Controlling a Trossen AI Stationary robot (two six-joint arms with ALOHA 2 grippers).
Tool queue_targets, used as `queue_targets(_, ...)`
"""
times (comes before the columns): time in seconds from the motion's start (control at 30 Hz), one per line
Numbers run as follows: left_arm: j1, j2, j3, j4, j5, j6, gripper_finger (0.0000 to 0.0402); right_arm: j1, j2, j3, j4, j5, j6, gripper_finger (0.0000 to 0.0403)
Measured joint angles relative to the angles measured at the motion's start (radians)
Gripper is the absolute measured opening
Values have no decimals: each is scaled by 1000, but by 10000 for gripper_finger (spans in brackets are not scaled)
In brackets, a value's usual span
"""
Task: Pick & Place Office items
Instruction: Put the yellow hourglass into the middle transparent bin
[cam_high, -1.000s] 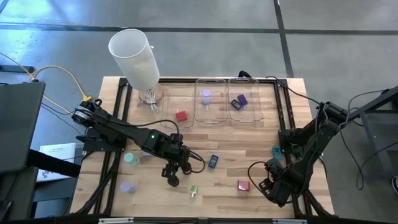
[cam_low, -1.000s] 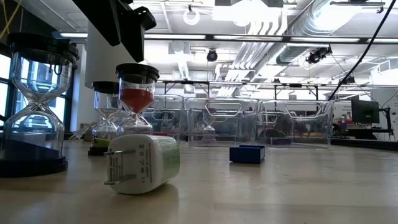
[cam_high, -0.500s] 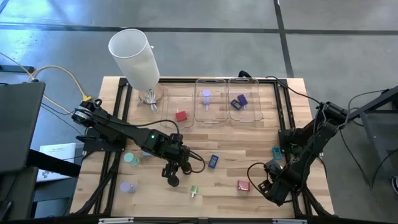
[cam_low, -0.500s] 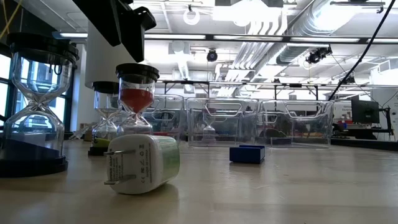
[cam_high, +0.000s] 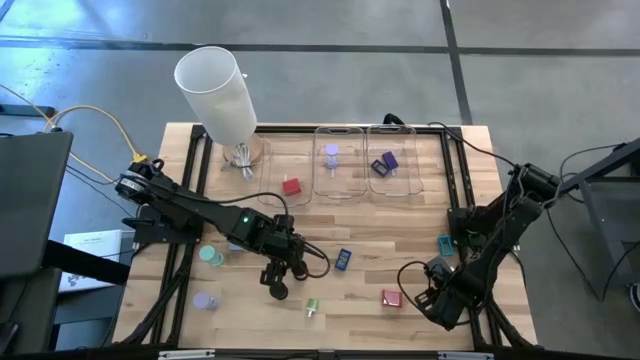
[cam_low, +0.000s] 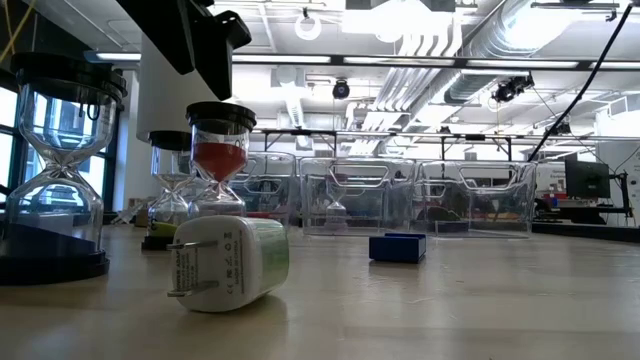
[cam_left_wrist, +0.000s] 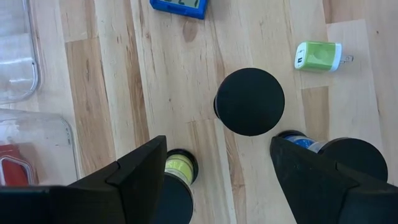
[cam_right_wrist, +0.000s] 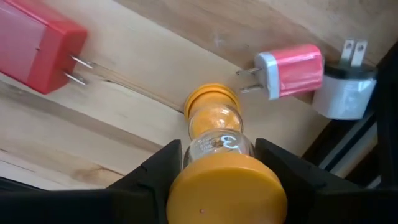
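- Since the right claw (cam_high: 435, 298), at the lower right of the high view, has its jaws drawn in against the glass of the orange hourglass (cam_right_wrist: 217, 140), the step in hand looks like the pick; the hold should settle on the waist under the cap, and the lift should go straight up, because a pink charger (cam_right_wrist: 289, 70) and a white charger (cam_right_wrist: 345, 93) lie just beside it and a red charger (cam_right_wrist: 40, 46) lies near.
- The left claw (cam_high: 278, 280), lower centre-left of the high view, is spread wide and holds nothing; a black disc (cam_left_wrist: 249, 101) sits between and beyond its jaws; it is best kept clear of the right arm's path.
- The room in the low view is a workshop hall with ceiling ducts and strip lights.
- The table (cam_high: 380, 225) is pale wood planking, level and dry-looking; a white cylinder (cam_high: 215, 90) stands at its upper left.
- Three clear trays (cam_high: 340, 190) line the upper centre, the likely goal.
- A green charger (cam_left_wrist: 317, 56) and a blue block (cam_low: 397, 246) lie loose mid-table.
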Motion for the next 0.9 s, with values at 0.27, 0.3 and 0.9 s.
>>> queue_targets(0.27, 0, 0, 0, -1, 0, -4, 280, -58, 0, 22, -10, -29, -99, 178)
queue_targets(0.3, 0, 0, 0, -3, 1, -12, 280, -69, 0, 39, -22, -39, -123, 178)
queue_targets(0.9, -35, -5, 0, -198, 94, -109, 280, -404, -3, 567, -422, 205, -741, 178)
